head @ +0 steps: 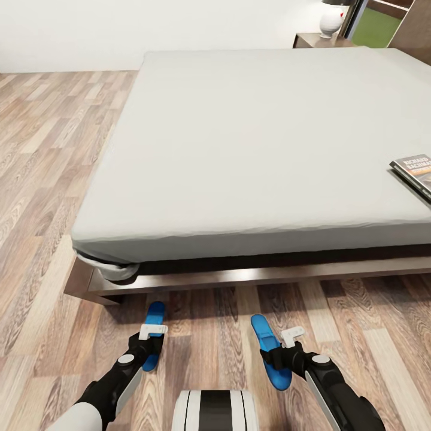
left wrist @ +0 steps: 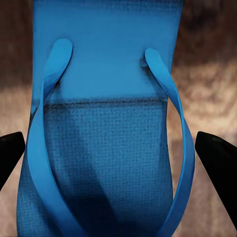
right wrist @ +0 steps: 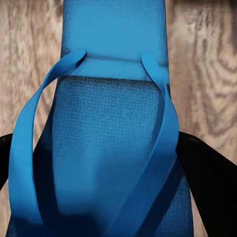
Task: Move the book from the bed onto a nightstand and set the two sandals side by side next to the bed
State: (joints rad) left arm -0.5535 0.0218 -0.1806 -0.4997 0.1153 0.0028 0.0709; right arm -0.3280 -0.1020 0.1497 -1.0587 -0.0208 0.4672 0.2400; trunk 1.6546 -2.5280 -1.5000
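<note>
Fig.: I see L gripper (head: 149,342) fingers apart, straddling left sandal (head: 154,332). R gripper (head: 276,354) fingers against right sandal (head: 270,353); can't tell if clamped. Both sandals on floor (head: 48,179) near bed (head: 257,143). Book (head: 416,170) at mattress edge.

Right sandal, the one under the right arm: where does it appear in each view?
Head view: right sandal, low, right of centre, in front of the bed.
Right wrist view: central, between the dark fingers.
Left wrist view: that blue sandal is the other one.
Shared landmark: wood-plank floor.
</note>
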